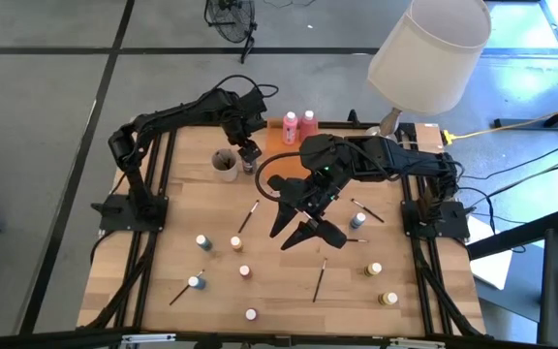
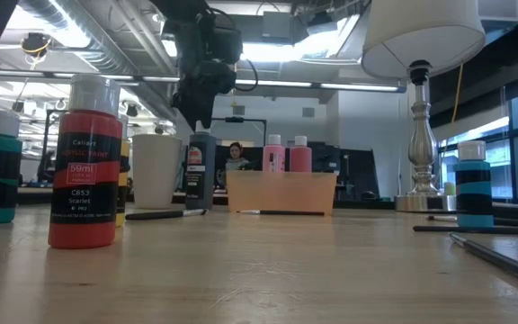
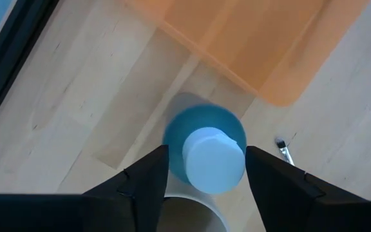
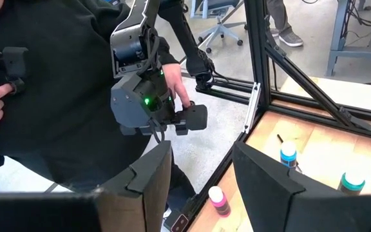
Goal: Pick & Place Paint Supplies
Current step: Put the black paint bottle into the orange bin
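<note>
- One label can be read: in the low view, the red paint bottle [image 2: 83, 162] nearest the camera carries "59ml", "C853" and "Scarlet" on a dark band; the line above is too blurred to read.
- The left gripper [image 1: 249, 152] hangs above a blue bottle with a white cap [image 3: 206, 152], its fingers [image 3: 148, 175] spread on either side of the cap and not touching it.
- That bottle stands on the wooden table [image 1: 163, 252] between the small round cup [image 1: 225, 164] and the translucent orange tray [image 3: 250, 45], just beside both.
- Two pink bottles [image 1: 298, 124] stand at the far end of the tray, inside it.
- The right gripper [image 1: 303, 230] is raised over the middle of the table, tilted toward the room; its fingers [image 4: 143, 177] stand apart with nothing between them.
- Small white-capped paint pots [image 1: 202, 242] are scattered over the near half of the table, well apart from one another.
- Thin dark paintbrushes [image 1: 320, 279] lie flat among them; one lies just beside the tray.
- A table lamp with a white shade [image 1: 429, 50] stands at the far right corner.
- Beyond the table edge, the right wrist view shows a person in dark clothing [image 4: 57, 84] and office chairs.
</note>
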`<state>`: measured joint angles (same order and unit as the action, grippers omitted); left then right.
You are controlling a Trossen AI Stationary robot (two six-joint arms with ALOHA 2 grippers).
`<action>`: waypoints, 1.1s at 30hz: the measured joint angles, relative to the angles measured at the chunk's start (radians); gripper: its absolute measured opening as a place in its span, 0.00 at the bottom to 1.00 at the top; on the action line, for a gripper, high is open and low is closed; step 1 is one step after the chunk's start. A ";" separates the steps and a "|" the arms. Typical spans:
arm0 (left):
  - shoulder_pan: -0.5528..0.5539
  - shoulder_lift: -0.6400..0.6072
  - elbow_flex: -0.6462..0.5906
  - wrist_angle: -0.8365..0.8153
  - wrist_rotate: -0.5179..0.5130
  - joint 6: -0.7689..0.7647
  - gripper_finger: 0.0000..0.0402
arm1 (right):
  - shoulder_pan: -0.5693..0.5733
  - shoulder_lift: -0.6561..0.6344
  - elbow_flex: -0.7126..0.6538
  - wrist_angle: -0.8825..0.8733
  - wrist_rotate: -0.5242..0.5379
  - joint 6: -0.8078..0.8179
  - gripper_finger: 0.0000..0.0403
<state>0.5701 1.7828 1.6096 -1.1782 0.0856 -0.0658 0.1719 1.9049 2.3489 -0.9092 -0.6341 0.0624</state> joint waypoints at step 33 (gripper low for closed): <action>0.000 0.001 0.000 0.008 -0.014 -0.001 0.48 | 0.000 0.000 0.000 -0.004 0.000 -0.011 0.42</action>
<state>0.5701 1.7837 1.6093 -1.1698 0.0712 -0.0663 0.1719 1.9049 2.3489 -0.9131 -0.6346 0.0514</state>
